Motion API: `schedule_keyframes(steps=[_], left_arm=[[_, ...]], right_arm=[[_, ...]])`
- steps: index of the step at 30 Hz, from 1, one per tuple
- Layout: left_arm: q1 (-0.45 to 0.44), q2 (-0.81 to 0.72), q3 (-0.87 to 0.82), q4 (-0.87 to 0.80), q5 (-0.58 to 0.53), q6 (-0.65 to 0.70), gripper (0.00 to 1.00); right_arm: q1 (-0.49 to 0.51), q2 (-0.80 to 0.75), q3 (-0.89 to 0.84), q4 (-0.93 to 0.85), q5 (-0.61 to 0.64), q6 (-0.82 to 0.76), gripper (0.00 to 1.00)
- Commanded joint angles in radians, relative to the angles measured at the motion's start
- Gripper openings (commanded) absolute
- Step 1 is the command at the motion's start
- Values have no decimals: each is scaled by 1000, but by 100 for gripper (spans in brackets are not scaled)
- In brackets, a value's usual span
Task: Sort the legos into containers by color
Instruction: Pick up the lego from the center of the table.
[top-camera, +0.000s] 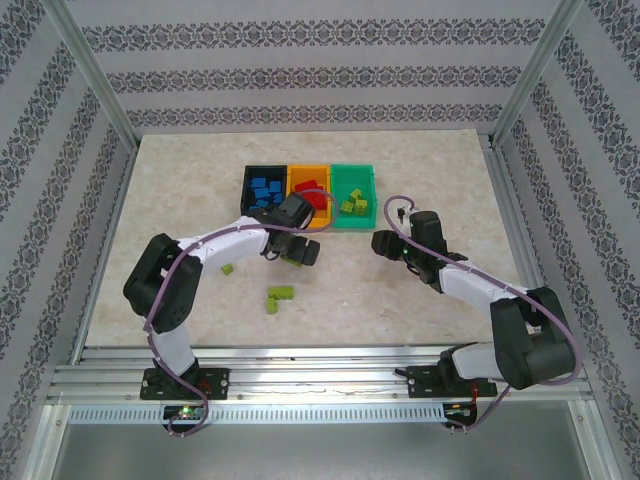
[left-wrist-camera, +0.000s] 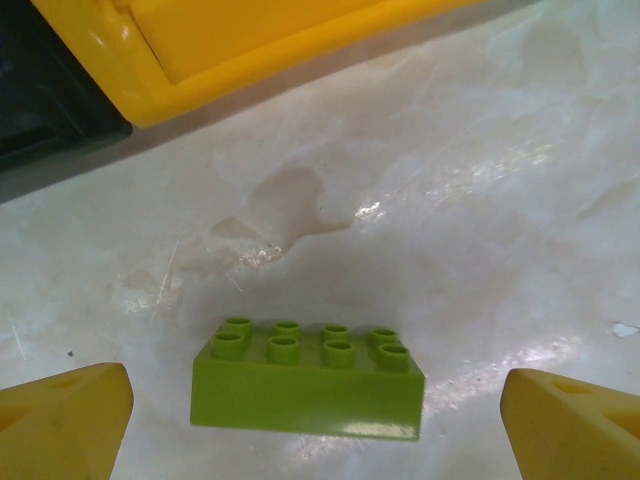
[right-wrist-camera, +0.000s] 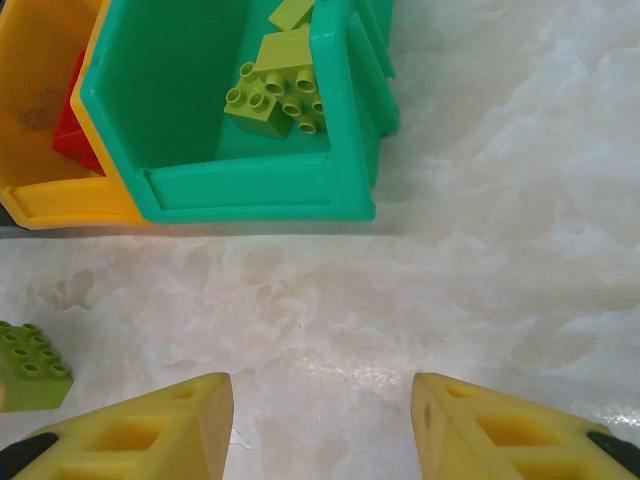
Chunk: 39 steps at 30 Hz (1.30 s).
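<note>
the left hand (left-wrist-camera: 315, 412) stands wide, its yellow fingertips (left-wrist-camera: 62, 418) well out to either side of a yellow-green brick (left-wrist-camera: 305, 385). the brick lies on its side on the worktop (left-wrist-camera: 480, 200) and touches neither tip. just beyond it are the front wall of the orange bin (left-wrist-camera: 250, 40) and a corner of the black bin (left-wrist-camera: 45, 110). the right hand (right-wrist-camera: 320, 430) is partly spread, with bare worktop between its tips and nothing held. it is just short of the green bin (right-wrist-camera: 250, 195), where green bricks (right-wrist-camera: 275, 90) lie. from above, the three bins stand side by side at the far middle, with blue bricks (top-camera: 265, 187) in the black one and red bricks (top-camera: 318, 197) in the orange one. loose bricks (top-camera: 280, 294) of the same yellow-green lie nearer the left arm's base.
</note>
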<state>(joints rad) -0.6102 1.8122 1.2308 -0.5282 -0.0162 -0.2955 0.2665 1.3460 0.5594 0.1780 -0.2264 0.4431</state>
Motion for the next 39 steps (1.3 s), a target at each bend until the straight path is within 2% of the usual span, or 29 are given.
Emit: schedule_keyframes(steps=[1,5,15,19,25,39], left_arm=[[15,43,41,-48,2,7,95],[15,76,62,-63,30,7,94],[15,108,64,-81,19,13,86],[15,105,63,-80,16,17,74],[15,92,62,-64,44,15,69],[15,24,74,-11,163,-20,68]], right_arm=[[14,8,13,27,-2,-1,51],[14,1,11,25,-3,-1,51],[15,1,11,24,-3,-3,51],[15,-2,10,23,4,-5,51],[17,1,12,23,-1,-5,51],[16,-1,12,23,2,-4,51]])
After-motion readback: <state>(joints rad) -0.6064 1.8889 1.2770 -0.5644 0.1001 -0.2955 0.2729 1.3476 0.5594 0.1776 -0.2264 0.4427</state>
